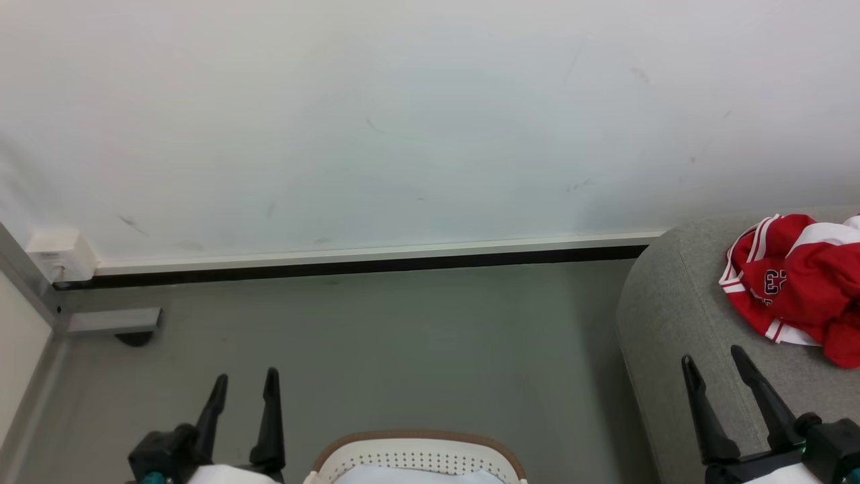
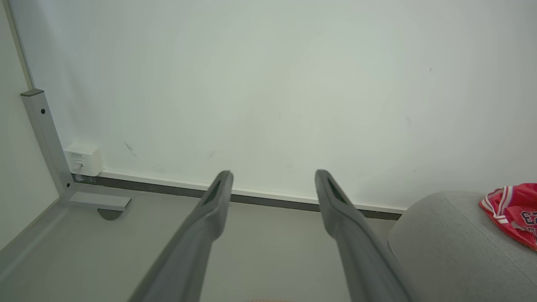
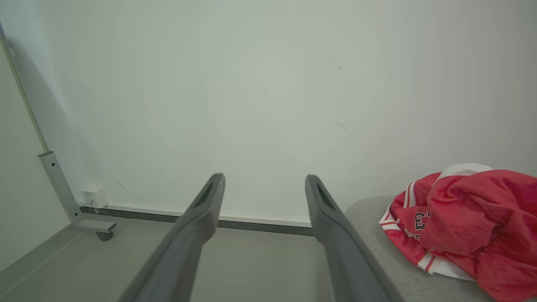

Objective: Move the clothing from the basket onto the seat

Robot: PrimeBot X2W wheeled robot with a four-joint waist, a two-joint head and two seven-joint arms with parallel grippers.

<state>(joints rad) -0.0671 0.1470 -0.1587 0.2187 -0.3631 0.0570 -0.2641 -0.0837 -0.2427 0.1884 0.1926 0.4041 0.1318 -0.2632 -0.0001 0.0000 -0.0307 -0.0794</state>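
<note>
Both spread empty, left pincer (image 1: 246,375) and right pincer (image 1: 711,355) (clothing (image 1: 799,282) on seat (image 1: 672,316) corner).

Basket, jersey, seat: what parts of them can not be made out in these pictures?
Basket, head view: the bottom edge cuts it off; whether more than a pale cloth lies inside cannot be told.
Jersey, head view: the right edge cuts it off; folds hide most of the print.
Seat, head view: right and bottom edges cut it off; the right end effector covers part.
</note>
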